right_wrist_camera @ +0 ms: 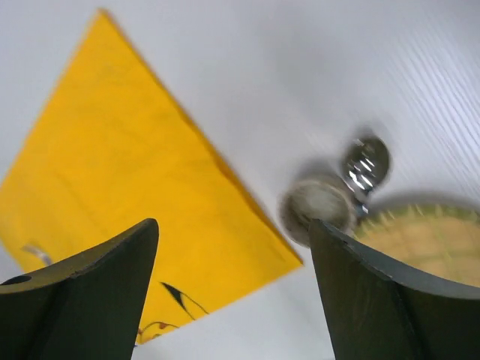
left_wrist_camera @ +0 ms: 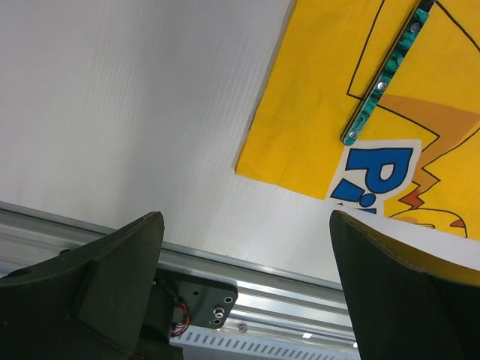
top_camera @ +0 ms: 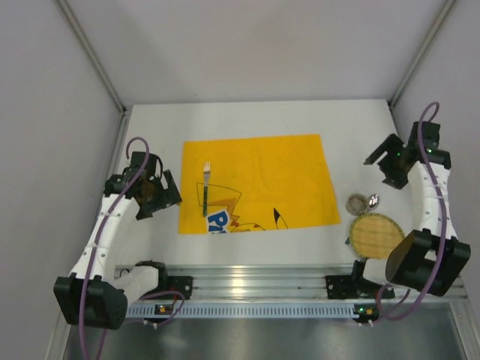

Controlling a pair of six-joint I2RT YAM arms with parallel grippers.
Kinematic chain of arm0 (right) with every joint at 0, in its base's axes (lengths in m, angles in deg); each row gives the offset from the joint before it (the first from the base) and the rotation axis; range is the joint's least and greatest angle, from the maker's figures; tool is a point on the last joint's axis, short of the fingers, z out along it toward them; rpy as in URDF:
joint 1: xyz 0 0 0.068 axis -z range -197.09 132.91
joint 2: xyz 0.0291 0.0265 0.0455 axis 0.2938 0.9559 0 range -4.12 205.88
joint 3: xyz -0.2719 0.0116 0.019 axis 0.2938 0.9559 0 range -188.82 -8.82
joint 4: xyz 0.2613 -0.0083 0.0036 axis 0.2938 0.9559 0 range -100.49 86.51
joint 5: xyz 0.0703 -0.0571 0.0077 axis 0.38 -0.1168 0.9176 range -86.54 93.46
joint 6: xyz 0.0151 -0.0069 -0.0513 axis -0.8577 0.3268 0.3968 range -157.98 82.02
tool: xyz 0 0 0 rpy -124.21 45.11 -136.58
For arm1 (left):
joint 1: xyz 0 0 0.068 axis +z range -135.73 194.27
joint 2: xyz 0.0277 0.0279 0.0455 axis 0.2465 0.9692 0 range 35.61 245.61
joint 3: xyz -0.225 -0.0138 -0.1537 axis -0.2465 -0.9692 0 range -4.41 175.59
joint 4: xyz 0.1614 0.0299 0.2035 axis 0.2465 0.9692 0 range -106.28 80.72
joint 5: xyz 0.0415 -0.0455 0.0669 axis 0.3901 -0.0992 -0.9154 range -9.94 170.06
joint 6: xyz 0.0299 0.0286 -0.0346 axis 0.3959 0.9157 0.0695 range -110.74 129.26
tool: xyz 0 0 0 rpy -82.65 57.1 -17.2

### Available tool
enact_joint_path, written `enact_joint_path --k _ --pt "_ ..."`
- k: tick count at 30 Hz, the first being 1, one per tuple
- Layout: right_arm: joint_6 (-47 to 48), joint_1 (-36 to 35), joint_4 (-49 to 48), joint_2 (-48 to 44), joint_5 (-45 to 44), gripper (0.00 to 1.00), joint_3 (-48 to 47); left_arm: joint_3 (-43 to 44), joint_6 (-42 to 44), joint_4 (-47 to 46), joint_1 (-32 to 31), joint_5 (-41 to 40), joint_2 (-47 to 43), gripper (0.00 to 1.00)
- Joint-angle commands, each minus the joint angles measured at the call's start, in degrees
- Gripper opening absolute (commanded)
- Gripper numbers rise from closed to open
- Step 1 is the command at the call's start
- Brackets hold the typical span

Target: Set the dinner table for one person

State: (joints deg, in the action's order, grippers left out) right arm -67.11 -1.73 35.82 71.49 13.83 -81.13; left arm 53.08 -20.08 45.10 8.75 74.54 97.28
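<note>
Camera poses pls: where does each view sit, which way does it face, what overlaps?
Top external: above and behind the bases, looking down on the dinner table; left arm and right arm show.
Left wrist: on left arm, facing down past open left gripper at the fork handle.
Right wrist: on right arm, facing down past open right gripper at the woven disc.
Shared: all three see the yellow mat.

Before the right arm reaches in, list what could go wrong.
The spoon, small dish and woven plate sit bunched together, so the right jaws closing on one might knock the others. The fork lies loose on the yellow mat; sliding the plate across could wrinkle the mat and shift it.
</note>
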Motion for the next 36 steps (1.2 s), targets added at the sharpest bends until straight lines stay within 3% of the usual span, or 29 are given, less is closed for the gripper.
enact_joint_path --k 1,8,20,30,36 --pt "1.63 1.52 12.24 -0.20 -5.98 0.79 7.35 0.34 1.66 -2.85 -0.19 0.16 -0.41 0.97" --pt "2.23 5.12 8.99 4.01 -4.66 0.66 12.46 -0.10 1.83 -3.38 -0.19 -0.10 -1.20 0.97" --pt "1.97 5.30 2.40 11.39 -6.76 0.45 16.94 -0.45 1.75 -3.90 -0.19 -0.19 -1.03 0.98" --pt "2.23 5.30 0.36 12.90 -5.63 0.00 15.28 -0.80 1.75 -4.08 -0.19 0.16 0.64 0.98" --pt "-3.29 1.71 2.74 7.63 -2.20 0.00 5.62 -0.81 1.74 -4.17 -0.19 0.24 0.64 0.98"
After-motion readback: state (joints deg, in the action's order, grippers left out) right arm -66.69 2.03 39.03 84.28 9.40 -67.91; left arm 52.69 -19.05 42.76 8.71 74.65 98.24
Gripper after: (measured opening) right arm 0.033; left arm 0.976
